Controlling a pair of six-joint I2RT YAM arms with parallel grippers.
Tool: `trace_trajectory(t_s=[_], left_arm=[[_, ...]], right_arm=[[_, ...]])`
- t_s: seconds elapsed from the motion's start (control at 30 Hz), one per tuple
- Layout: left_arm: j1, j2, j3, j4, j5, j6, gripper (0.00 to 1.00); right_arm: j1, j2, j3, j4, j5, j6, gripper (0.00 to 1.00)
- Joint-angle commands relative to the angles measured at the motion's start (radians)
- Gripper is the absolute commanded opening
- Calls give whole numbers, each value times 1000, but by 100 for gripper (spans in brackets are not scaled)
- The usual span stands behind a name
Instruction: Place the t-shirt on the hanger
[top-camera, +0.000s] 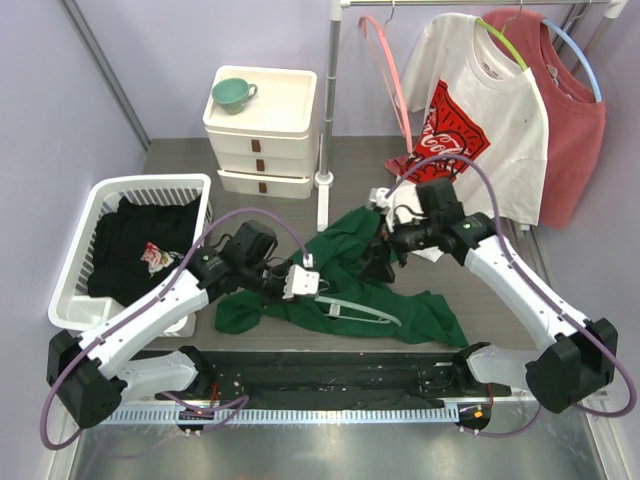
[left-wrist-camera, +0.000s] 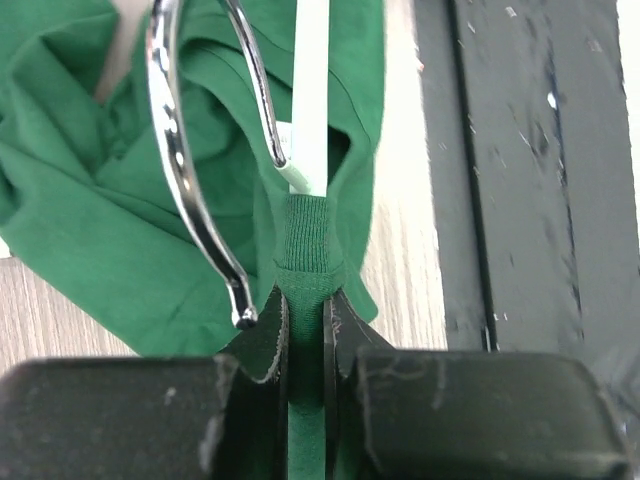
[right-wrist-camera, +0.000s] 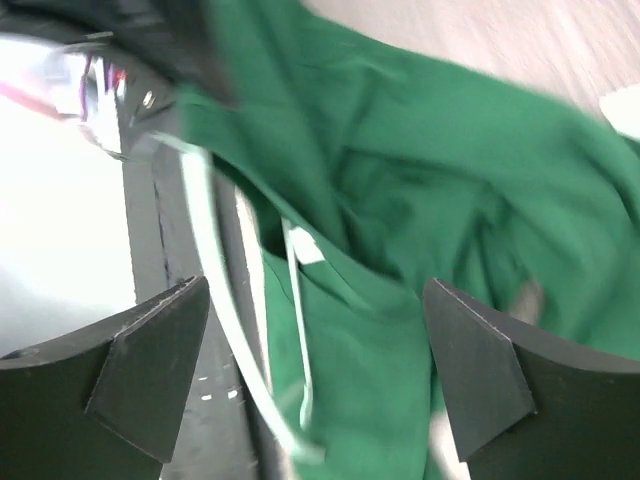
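From above, the t-shirt (top-camera: 372, 262) lies crumpled in the middle of the bench (top-camera: 180, 165), with the hanger (top-camera: 362, 311) resting on its near part, partly under the folds. Both arms reach in over it. The left claw (top-camera: 306, 283) sits near the cloth's middle, by the hanger's end, and the right claw (top-camera: 380, 258) is over the middle too, a short way from it. A white laundry basket (top-camera: 78, 262) stands well to the left. A printed white shirt (top-camera: 480, 130) and a faded red shirt (top-camera: 572, 140) hang on the rail behind and play no part here.

In the left wrist view, the left claw (left-wrist-camera: 305, 325) is pinched together on the ribbed neckband (left-wrist-camera: 305, 240) of the t-shirt (left-wrist-camera: 100, 200). The pale bar of the hanger (left-wrist-camera: 310, 80) runs straight away from the jaws and disappears into that band, and the silver hook (left-wrist-camera: 185, 180) curves just to the left. I judge the grip pins the collar in place so the hanger arm can be worked through the neck opening.

The right wrist view is blurred. The right claw (right-wrist-camera: 315, 370) hovers over the green cloth (right-wrist-camera: 450, 180) with its fingers (right-wrist-camera: 150, 365) spread wide and nothing between them. A thin pale line of the hanger (right-wrist-camera: 228, 300) crosses below. It looks free to take a fresh hold on the fabric or the hanger. The shirt is not yet seated on the hanger's shoulders.
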Motion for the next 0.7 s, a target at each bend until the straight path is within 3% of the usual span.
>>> trace_trajectory(t_s=[0.0,0.23,0.37,0.67], left_arm=[[-28,-87,-22,-9,34,115,0],[-62,-92,14,-10,10,107,0],[-71,-92,44,-24,-2,97,0],[-85,-92,57,-29,-27,72,0]], right_arm=[[-112,-70,33,-143,-40,154,97],[-98,102,33,-171,174,202,89],[14,159,34,-139,360,223,85],[118,317,74,-106,569,238,63]])
